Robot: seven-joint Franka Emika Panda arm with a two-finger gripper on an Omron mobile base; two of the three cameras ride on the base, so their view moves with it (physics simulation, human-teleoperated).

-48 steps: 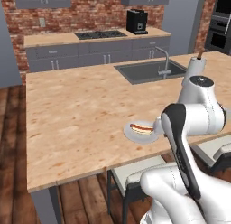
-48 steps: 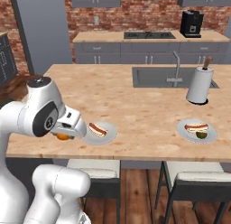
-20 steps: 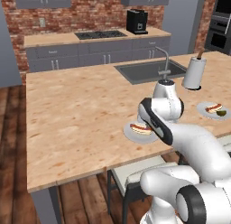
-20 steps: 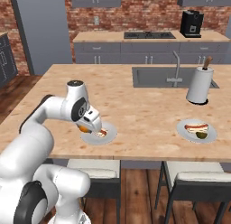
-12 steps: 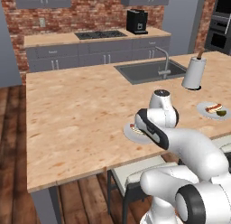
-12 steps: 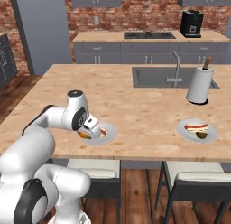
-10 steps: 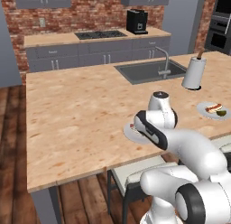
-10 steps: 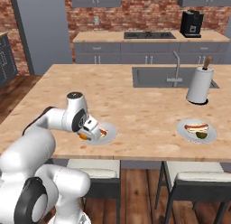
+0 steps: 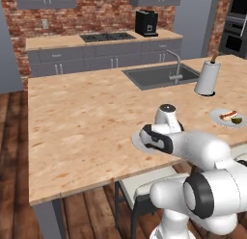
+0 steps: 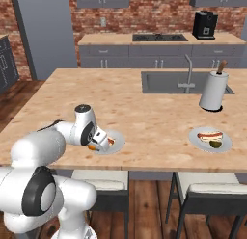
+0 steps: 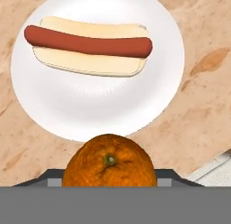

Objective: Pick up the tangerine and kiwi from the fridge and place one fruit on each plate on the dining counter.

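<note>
My gripper (image 11: 110,179) is shut on the tangerine (image 11: 109,162), a bright orange fruit seen stem-end on. It hangs just off the near edge of a pale plate (image 11: 90,108) that carries a sausage in a bun (image 11: 88,44). From the right base view the gripper (image 10: 99,140) sits low at that plate (image 10: 118,139), with the tangerine (image 10: 91,147) showing under the hand. The left base view has the gripper (image 9: 149,139) at the same plate (image 9: 137,141). A second plate (image 10: 198,137) (image 9: 216,116) to the right holds a sausage bun and the green kiwi (image 10: 215,144) (image 9: 236,120).
Both plates lie near the front edge of the wood-grain dining counter (image 10: 144,112). A paper towel roll (image 10: 213,91) and the inset sink with tap (image 10: 183,81) are farther back. Stools (image 10: 205,194) stand under the front edge. A tall dark grey appliance (image 10: 46,31) stands at back left.
The hand has come down with the tangerine, from beside the near plate to low at its rim. The plates and the kiwi have not moved.
</note>
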